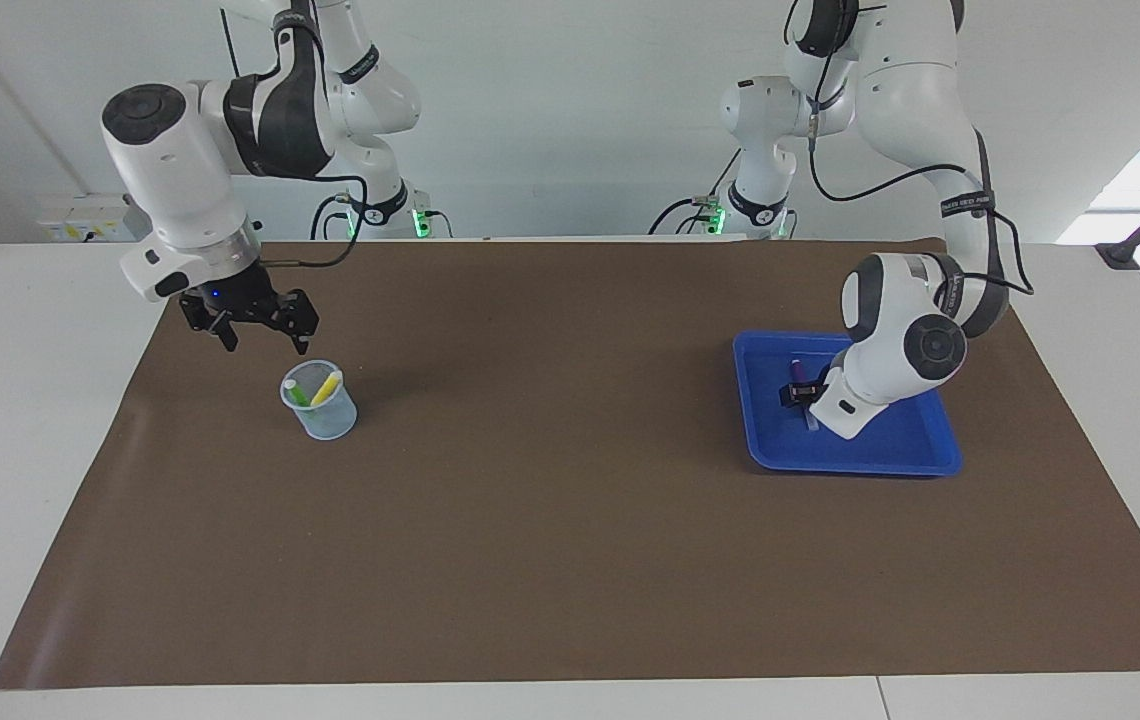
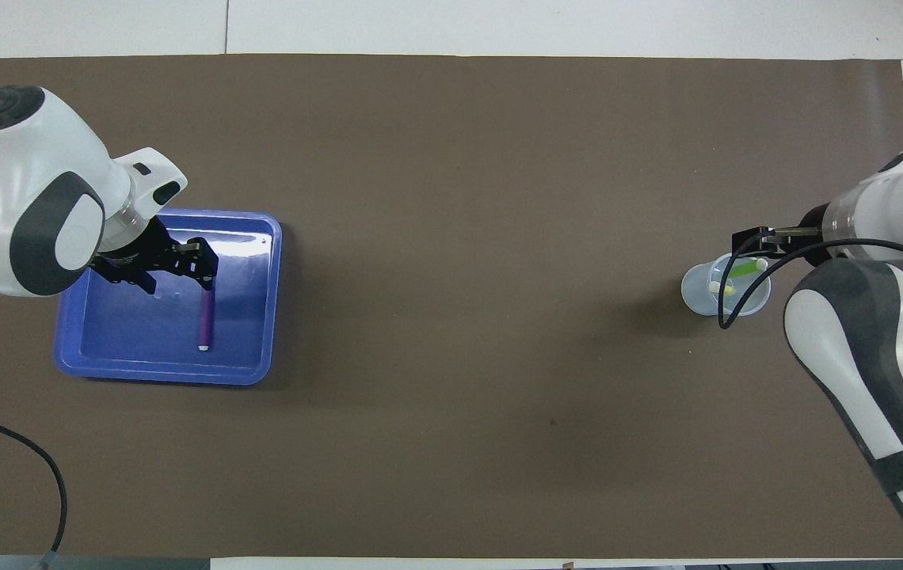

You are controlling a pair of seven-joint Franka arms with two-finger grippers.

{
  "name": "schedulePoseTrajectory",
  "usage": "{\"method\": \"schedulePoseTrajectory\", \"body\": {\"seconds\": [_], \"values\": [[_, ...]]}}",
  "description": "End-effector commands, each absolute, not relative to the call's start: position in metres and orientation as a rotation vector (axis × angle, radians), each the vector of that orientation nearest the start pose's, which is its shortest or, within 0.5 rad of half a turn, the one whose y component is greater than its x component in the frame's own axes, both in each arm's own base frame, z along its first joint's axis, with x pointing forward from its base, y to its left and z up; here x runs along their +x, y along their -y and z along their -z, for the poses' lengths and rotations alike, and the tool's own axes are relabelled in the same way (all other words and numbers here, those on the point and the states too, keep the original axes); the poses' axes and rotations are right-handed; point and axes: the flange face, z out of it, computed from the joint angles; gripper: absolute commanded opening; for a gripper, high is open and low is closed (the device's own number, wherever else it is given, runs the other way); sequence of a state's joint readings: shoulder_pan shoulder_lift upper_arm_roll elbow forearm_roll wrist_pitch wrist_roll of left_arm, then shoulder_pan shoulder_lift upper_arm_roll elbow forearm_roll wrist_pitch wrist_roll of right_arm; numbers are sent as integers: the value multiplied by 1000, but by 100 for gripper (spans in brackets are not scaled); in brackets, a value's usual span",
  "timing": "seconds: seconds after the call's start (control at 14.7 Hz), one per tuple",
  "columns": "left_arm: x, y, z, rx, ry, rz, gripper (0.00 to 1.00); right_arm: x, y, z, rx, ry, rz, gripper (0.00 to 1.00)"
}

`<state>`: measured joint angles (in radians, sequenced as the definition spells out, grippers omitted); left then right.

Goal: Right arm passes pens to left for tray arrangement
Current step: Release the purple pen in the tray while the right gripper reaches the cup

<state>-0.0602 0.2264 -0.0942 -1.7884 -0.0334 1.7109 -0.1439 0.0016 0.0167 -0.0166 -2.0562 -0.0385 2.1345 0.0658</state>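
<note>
Lying in the tray [image 2: 87,356], purple pen [image 2: 204,321] under left pincer [image 2: 182,273].

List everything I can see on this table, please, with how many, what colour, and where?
Mat: one, brown, covering most of the white table.
Tray: one, bright blue, toward the left arm's end.
Purple pen: one, lying flat in the tray.
Cup: one, translucent pale blue, toward the right arm's end.
Green pen: one, standing in the cup.
Yellow pen: one, leaning in the cup beside the green one.
Left gripper: one, black, over the tray at the purple pen's end.
Right gripper: one, black, open, over the mat just by the cup.
</note>
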Motion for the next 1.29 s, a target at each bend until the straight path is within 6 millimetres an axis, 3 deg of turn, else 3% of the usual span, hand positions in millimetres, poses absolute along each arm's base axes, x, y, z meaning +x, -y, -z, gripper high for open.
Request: {"method": "schedulePoseTrajectory", "body": {"seconds": [0.0,0.27,0.47,0.54,0.61,0.81,0.95,1.22], "values": [[554,85,-477,-3211,96,-469,99,550,12,-416,-3150,-131,119,94],[520,86,-547,-3277,287,-446,100,552,14,-408,-3151,-133,107,90],[501,76,-577,-3346,522,-473,100,550,17,-407,-3153,-136,71,86],[496,76,-585,-3374,572,-474,100,549,18,-407,-3154,-117,66,77],[493,75,-592,-3386,629,-468,100,548,19,-406,-3155,-103,61,59],[482,49,-594,-3462,872,-501,100,549,21,-407,-3155,-93,65,0],[464,28,-591,-3514,1042,-499,100,549,22,-408,-3154,-96,70,0],[438,32,-582,-3560,1152,-441,100,549,21,-416,-3130,-120,72,0]]}}
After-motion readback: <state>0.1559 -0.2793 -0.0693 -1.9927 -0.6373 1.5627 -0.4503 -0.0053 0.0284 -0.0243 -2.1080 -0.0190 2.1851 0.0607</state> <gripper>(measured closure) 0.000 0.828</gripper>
